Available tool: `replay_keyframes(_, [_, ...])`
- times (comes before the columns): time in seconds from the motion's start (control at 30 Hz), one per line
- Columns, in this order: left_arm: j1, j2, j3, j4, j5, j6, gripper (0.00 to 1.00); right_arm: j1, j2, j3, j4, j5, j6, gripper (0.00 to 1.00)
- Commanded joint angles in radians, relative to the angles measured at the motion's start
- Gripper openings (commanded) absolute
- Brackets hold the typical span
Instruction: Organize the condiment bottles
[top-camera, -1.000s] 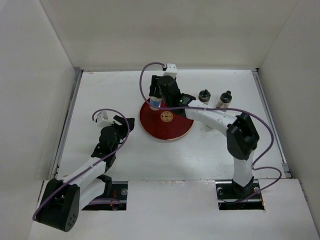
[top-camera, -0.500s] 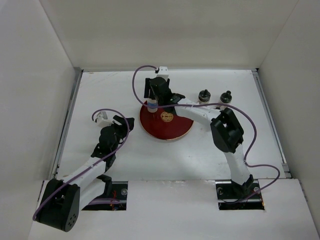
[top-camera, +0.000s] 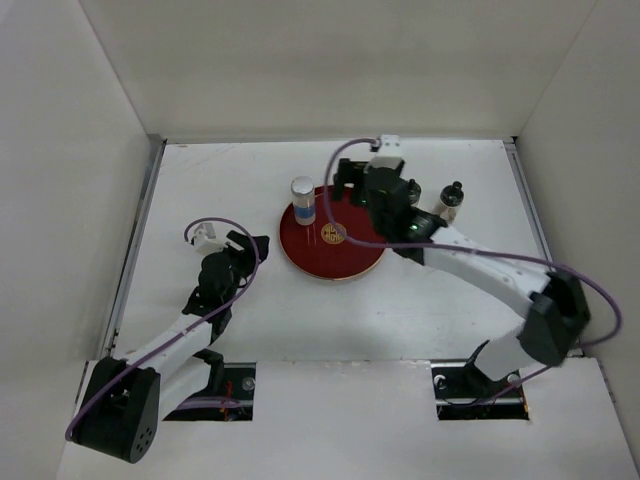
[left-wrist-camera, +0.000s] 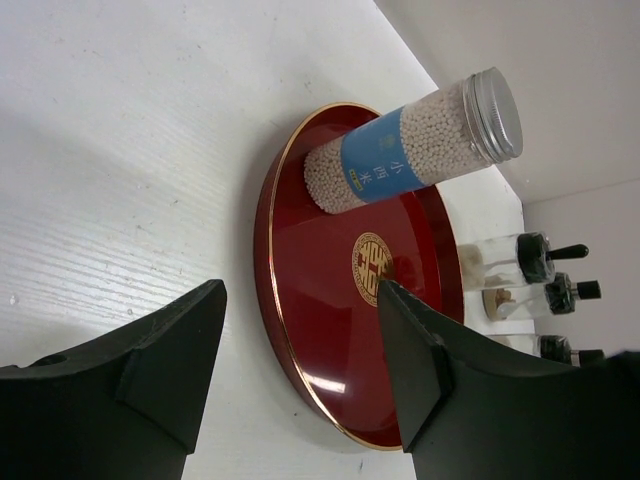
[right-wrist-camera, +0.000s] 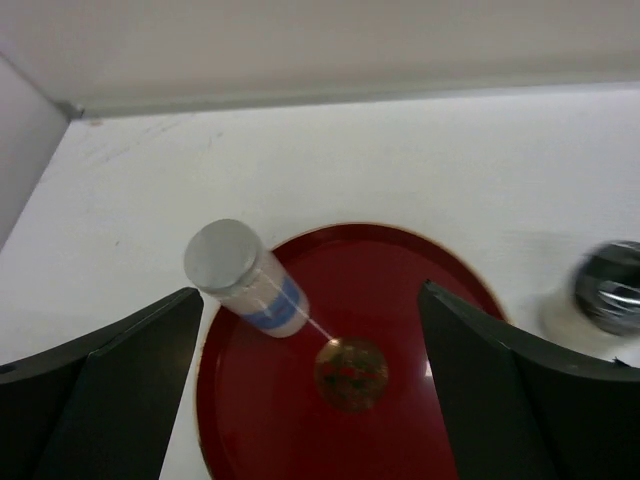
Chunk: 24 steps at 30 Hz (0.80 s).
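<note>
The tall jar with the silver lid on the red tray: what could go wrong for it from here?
The jar is tall and narrow and stands near the edge of the red tray. The open right claw hovers close by, so a brush could tip it. The right arm also reaches past the black-capped bottles, so a careless swing might knock one over.

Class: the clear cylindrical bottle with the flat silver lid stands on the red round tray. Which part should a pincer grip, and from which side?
Grip the clear cylindrical bottle across its round body, below the flat silver lid, probably coming down from above: it stands upright on the red round tray with nothing crowding it.
</note>
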Motion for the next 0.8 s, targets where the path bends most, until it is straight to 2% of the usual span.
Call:
replay_keyframes(0.0, [-0.003,-0.02,-0.004,0.047,0.003,-0.007,0.6,-0.047,-0.214,-0.182,-0.002,0.159,-0.041,0.96])
replay_keyframes(0.13, [-0.012,0.003,0.002,0.051,0.0,-0.01,0.6,-0.128,-0.4,-0.389,-0.103,0.231,-0.003,1.0])
replay_keyframes(0.27, [-0.023,0.014,0.002,0.065,-0.006,-0.015,0.6,-0.243,-0.483,-0.515,-0.177,0.201,0.049,1.0])
replay_keyframes(0.43, [-0.024,0.011,0.002,0.065,-0.009,-0.012,0.6,-0.329,-0.445,-0.559,-0.159,0.052,0.068,1.0])
replay_keyframes(0.67, [-0.024,0.008,-0.002,0.065,-0.019,-0.007,0.6,-0.378,-0.292,-0.529,-0.077,-0.025,0.076,1.0])
replay_keyframes(0.77, [-0.023,0.017,0.001,0.065,-0.009,-0.01,0.6,-0.385,-0.243,-0.517,-0.041,-0.034,0.083,0.94])
